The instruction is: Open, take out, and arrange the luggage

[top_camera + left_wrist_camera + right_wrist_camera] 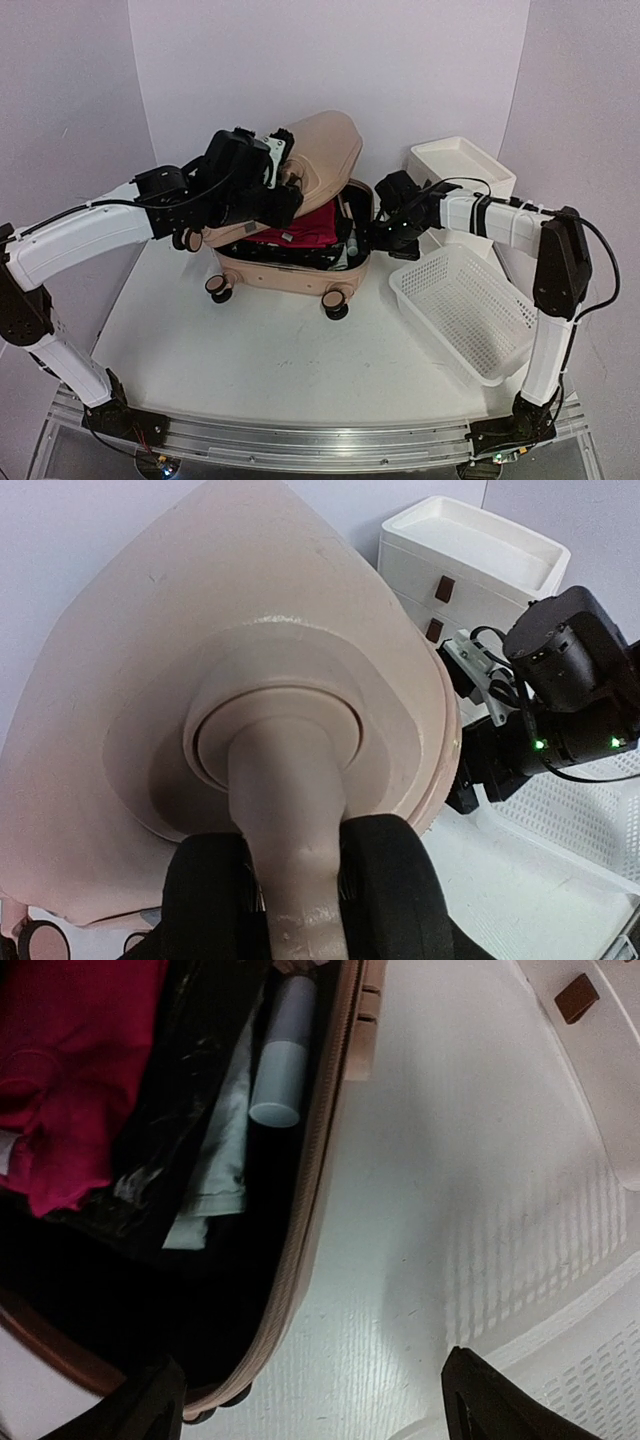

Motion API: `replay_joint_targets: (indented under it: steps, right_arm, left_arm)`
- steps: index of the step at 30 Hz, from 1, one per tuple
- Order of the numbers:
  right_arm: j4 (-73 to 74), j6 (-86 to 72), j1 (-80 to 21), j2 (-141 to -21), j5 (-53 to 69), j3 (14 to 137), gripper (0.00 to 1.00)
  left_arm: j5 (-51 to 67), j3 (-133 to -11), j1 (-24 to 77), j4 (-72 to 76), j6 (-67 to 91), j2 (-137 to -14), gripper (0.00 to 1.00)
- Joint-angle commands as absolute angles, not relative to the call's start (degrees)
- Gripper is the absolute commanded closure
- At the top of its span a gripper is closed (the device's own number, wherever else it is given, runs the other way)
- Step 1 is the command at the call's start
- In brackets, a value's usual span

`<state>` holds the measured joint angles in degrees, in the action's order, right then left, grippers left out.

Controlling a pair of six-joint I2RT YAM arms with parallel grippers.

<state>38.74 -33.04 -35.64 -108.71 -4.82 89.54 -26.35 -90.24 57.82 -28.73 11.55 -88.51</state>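
- The suitcase [300,245] sits toward the back middle of the counter [260,350]. It's lying flat with its wheels [335,303] facing the near side, the white basket [470,310] is just to its right, and the white drawer unit [460,165] is behind that.
- I'd call the "open" part mostly done. The lid [320,140] is tipped up and back, and you can see right into the lower half.
- The left jaws are clamped shut around the pink handle [290,810] on the outside of the lid. My guess is that's what's propping the lid up.
- The right jaws hang over the right edge of the open case, spread wide with nothing in them.
- "Take out" doesn't look started. A red piece of clothing [70,1070] is inside against the black lining, along with a pale tube [280,1055] by the rim and something whitish in a clear bag [215,1160].
- "Arrange" isn't started either, as far as I can tell. The visible parts of the basket and the tray on top of the drawer unit look empty. I can't see inside the drawers.
- So roughly a third of the way through. The whole unpack-and-sort part is left, and the tube nearest the open jaws looks like the easy first grab.
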Motion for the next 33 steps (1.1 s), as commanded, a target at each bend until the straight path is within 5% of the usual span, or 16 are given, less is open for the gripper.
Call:
replay_joint_targets:
  steps: [1,11,19,33]
  right_arm:
    - [38.5,-34.2,-35.2,-112.5,-9.8,95.3,0.14]
    - [36.7,-30.3,-37.6,-121.4,-2.9,101.6,0.51]
    - [34.9,-27.9,-44.5,-120.8,-5.4,100.0,1.0]
    - [17.9,-37.0,-53.2,-117.2,-2.8,88.6,1.0]
  left_arm:
    - [-21.0,-94.1,52.8,-29.0,13.7,-81.2,0.9]
    - [-30.7,-94.2,48.9,-31.3,6.2,-72.8,0.95]
    - [-46.8,-90.5,48.2,-34.2,1.2,-64.6,1.0]
    - [-63.6,-81.4,45.9,-38.7,-8.3,-50.7,1.0]
